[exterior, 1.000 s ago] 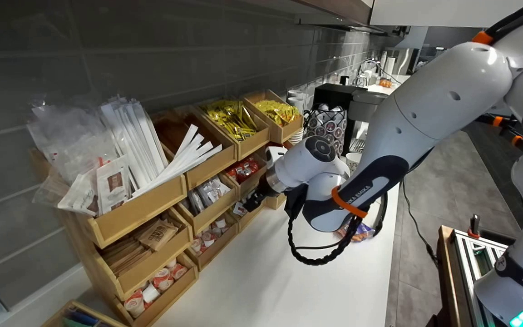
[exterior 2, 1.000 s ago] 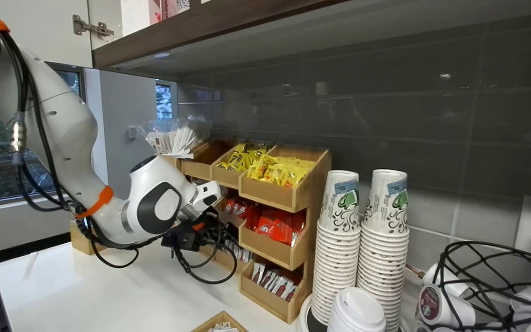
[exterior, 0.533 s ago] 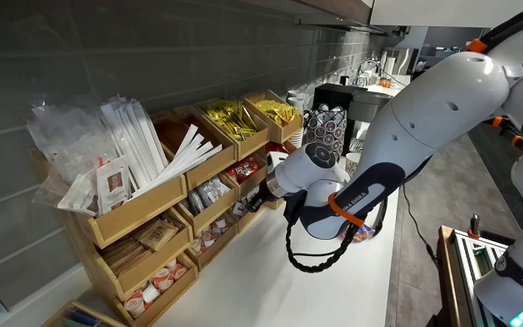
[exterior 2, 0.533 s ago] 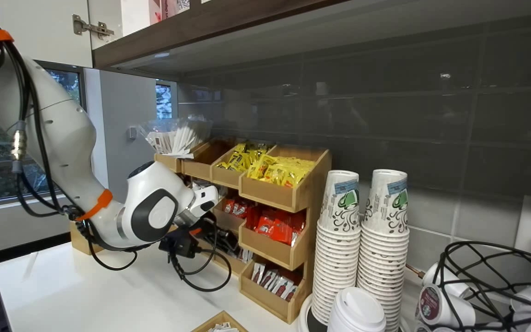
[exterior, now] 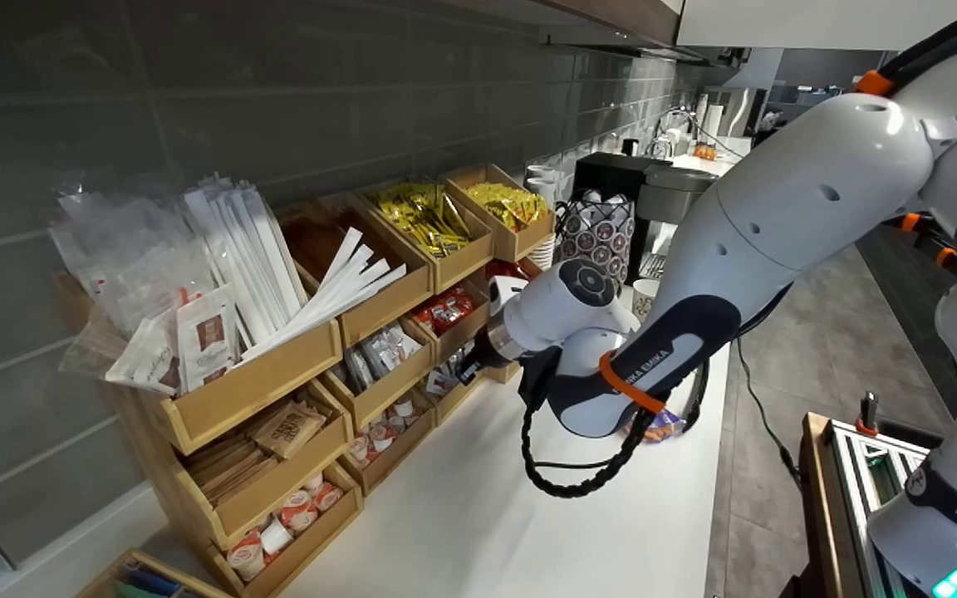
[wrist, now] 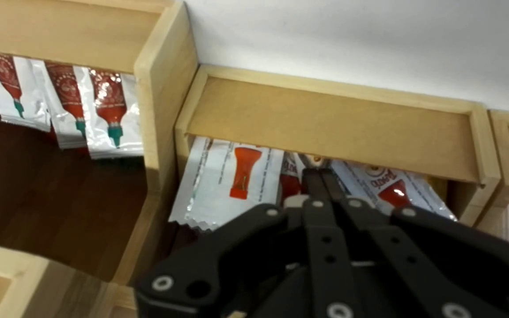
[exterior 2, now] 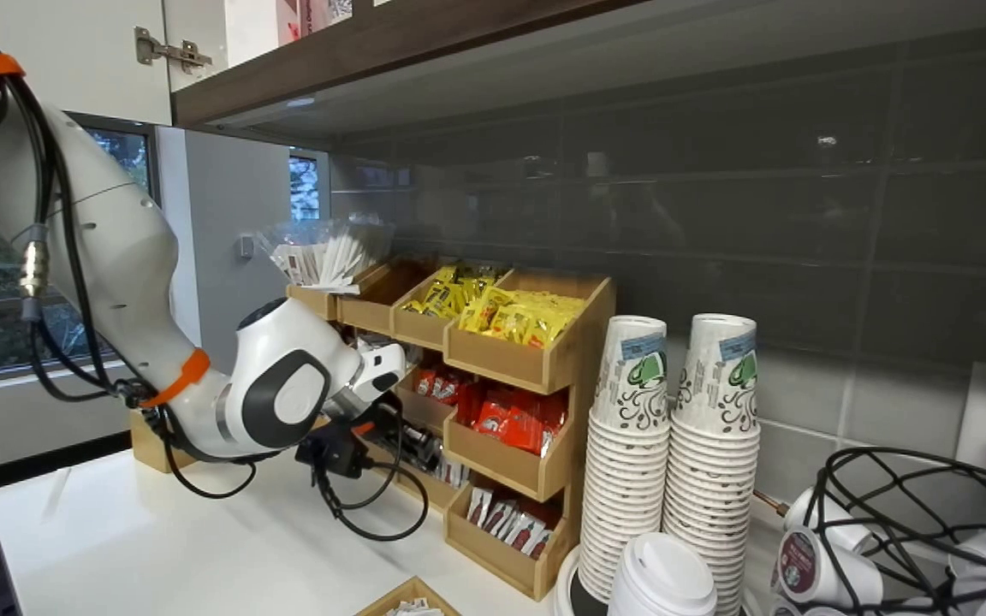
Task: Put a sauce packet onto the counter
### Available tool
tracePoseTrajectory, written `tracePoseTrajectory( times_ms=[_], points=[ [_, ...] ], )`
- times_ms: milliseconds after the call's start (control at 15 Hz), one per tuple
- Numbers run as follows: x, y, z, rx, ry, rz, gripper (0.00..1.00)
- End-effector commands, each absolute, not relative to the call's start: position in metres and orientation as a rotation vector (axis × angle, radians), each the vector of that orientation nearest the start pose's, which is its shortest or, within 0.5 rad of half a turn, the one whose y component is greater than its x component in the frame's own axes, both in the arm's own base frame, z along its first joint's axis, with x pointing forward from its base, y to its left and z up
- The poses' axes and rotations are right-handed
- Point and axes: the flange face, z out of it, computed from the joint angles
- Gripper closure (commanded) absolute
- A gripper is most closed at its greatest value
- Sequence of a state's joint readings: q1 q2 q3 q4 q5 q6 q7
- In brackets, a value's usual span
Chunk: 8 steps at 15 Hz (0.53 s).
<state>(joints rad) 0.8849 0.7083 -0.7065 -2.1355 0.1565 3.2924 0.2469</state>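
Compared with a second ago, the white-and-black jointed robot arm has sunk slightly, and the black two-finger gripper seems to have drawn its fingers together at the mouth of the pale wooden rectangular bin. Those fingers meet side by side in the wrist view; whether a thin edge is pinched between them cannot be told. Inside the bin lie small, flat, glossy white-and-red rectangular sauce packets; a half-hidden red-and-white packet is just beside the fingertips. Each should be light, slick and floppy, its likely liquid filling shifting under pressure, so a gentle pinch on the flat serrated end, not the fuller middle, suits it best. Past the bin's front wall spreads the smooth white counter, where a packet must be carried.
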Motion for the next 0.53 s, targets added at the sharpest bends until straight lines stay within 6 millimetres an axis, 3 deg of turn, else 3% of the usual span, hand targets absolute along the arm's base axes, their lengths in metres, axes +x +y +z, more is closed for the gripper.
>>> tracePoseTrajectory(
  times_ms=[0, 467],
  points=[
    [0.592, 0.114, 0.228, -3.124, -0.014, -1.145, 1.0],
    [0.58, 0.125, 0.258, -3.026, 0.069, -1.09, 1.0]
  ],
)
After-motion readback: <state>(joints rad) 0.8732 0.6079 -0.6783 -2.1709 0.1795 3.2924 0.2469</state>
